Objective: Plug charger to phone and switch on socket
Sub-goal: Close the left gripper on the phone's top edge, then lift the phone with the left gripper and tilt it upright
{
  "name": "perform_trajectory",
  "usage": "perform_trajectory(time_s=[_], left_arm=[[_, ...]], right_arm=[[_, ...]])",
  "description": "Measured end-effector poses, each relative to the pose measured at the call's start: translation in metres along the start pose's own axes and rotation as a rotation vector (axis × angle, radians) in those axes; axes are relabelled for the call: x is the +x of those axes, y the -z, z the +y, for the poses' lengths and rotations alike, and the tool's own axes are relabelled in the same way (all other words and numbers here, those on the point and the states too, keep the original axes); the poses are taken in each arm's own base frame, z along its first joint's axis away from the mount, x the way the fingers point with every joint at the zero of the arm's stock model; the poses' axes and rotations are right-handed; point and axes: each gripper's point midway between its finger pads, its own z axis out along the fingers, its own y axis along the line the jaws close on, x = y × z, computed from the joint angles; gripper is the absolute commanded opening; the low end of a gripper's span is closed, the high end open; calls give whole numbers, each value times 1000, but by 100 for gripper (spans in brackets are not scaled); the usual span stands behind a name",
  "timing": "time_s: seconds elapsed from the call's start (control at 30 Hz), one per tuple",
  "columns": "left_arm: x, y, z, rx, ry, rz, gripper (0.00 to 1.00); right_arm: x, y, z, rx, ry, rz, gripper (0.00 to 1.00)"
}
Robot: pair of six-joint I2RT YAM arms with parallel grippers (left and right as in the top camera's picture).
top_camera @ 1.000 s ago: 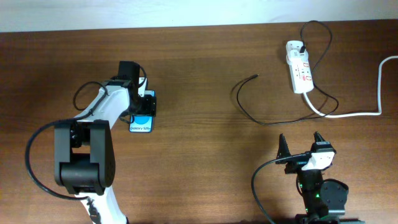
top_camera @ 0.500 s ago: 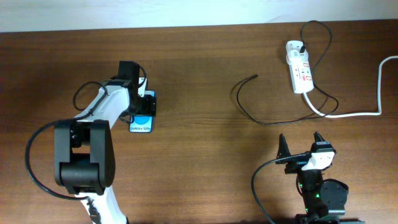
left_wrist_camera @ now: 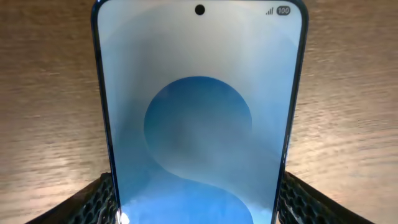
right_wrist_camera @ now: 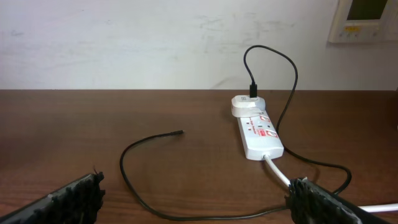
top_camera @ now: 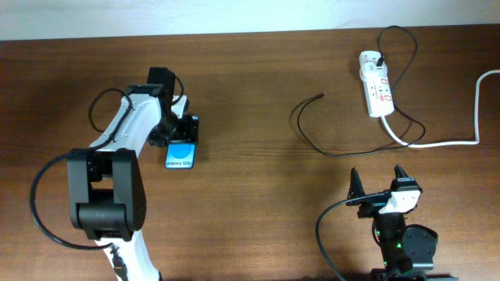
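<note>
While the left gripper [top_camera: 182, 131] held the phone [top_camera: 180, 155] at left of centre in the overhead frame, the charger [right_wrist_camera: 120, 167] lay unattended right of centre, well apart from it. The left jaws stood fairly wide because the grasp ran across the phone's width. In the left wrist view, 1 textured pad [left_wrist_camera: 93, 200] met each long edge at the bottom of the frame, and the blue screen filled the space between the 2 fingers. This hold probably served to carry or steady the phone so that its port could meet the plug. The port itself was not visible.

The charger's plug tip [top_camera: 319, 96] pointed toward the upper right of the overhead frame. Its cable looped down and back up to the adapter seated in the socket [top_camera: 376, 87], near the upper right corner. A thick white cord [top_camera: 445, 144] ran from the socket to the right edge. The right gripper [top_camera: 376, 173], at the lower right of the wooden table [top_camera: 250, 211], was spread fully and held nothing. In the right wrist view, the plug tip lay far ahead of its jaws. Judged from this layout, neither plugging nor switching was yet done.
</note>
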Motion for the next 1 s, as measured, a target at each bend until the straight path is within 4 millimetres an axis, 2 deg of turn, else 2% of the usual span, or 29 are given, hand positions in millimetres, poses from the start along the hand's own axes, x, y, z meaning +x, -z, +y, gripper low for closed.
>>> perform_trajectory(time_s=[0.23,0.53,0.77,1.0], left_arm=[[-5,34,-10,37,3,22,42],[3,60,-18,67,6,39,40],[19,123,-24,76,-8,-58,40],[48,178,-33,103,-21,-139,40]], right_arm=[[0,0,0,0,0,0,98],[0,0,0,0,0,0,98],[0,0,0,0,0,0,98],[0,0,0,0,0,0,98]])
